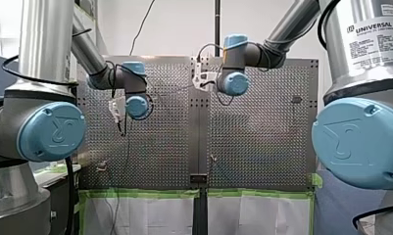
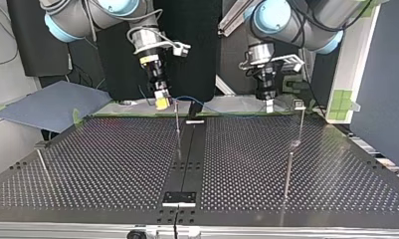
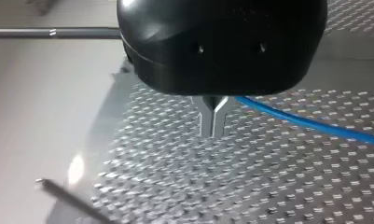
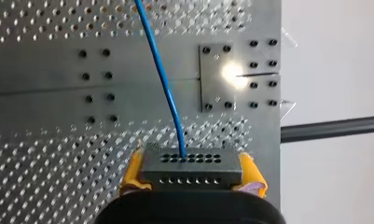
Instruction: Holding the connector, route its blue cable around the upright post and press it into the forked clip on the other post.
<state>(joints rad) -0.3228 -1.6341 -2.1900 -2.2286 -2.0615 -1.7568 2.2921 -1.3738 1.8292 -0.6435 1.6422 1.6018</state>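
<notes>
Holding the dark grey multi-hole connector block (image 4: 191, 163) by its two short ends in my right gripper (image 4: 192, 171), yellow pads (image 4: 132, 170) closed hard against it. From the block's face runs the thin blue cable (image 4: 162, 79), away over the perforated metal table (image 4: 45, 154). On my left gripper (image 3: 213, 122), narrow metal fingers (image 3: 206, 119) drawn to a bare slit, nothing seen between the tips. Cannot tell whether the cable, which meets them at their root, is pinched there.

In the top view, connector raised over the table's far edge, near the thin upright metal post (image 2: 177, 127). Probably bound for the slim post with a small head (image 2: 300, 122), well apart at that view's right, though no fork can be made out there.

To do this well:
- Hold the grip square.
- Carry the connector low around the upright post, so that the cable wraps instead of riding over the top.
- Keep light tension and avoid kinking the cable at the block's face.
- Line the cable up over the fork before pressing straight down.
</notes>
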